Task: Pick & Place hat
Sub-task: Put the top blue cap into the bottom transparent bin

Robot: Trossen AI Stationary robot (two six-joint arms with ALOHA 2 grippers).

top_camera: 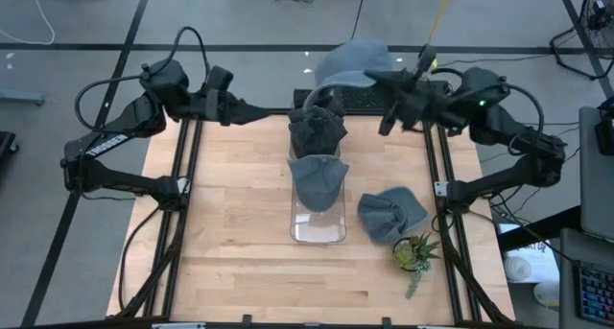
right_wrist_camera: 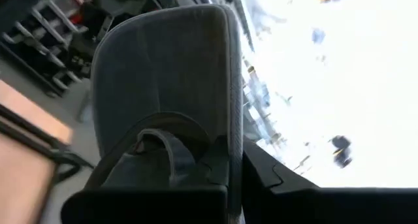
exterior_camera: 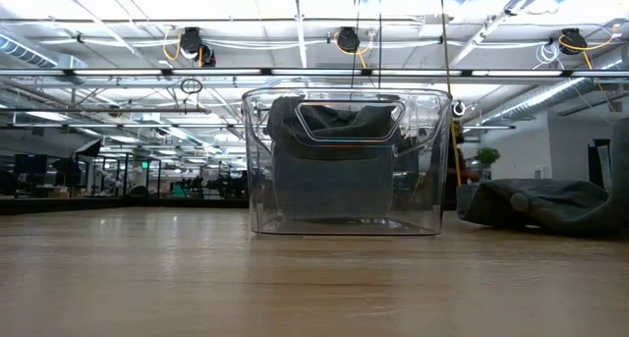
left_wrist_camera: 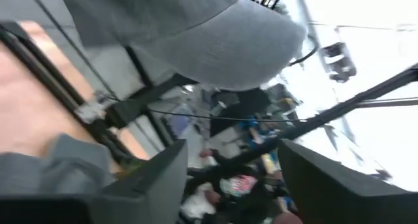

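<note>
A grey hat (top_camera: 355, 62) hangs in the air over the table's far edge, with my right gripper (top_camera: 391, 80) shut on it; the right wrist view shows its back opening and strap (right_wrist_camera: 160, 142). A clear bin (top_camera: 318, 228) stands mid-table. In it lies a blue-grey hat (top_camera: 317, 180), and a dark hat (top_camera: 317, 128) sits piled at its far end. Another grey hat (top_camera: 391, 214) lies on the table right of the bin. My left gripper (top_camera: 286, 113) is just left of the dark hat. It is open (left_wrist_camera: 232, 168), with nothing between its fingers. My right gripper pinches the side edge of the grey hat's brim between its two fingers. The fingers come roughly level from the table's right side. The hat is lifted clear of the table, its crown (top_camera: 363, 53) farther back and its brim (top_camera: 341, 82) toward the bin.
A small potted plant (top_camera: 414, 254) stands near the table's right edge, in front of the loose hat. Black frame rails (top_camera: 187, 204) run along both sides of the wooden top. The nearest strip of the table is bare wood (top_camera: 249, 281).
</note>
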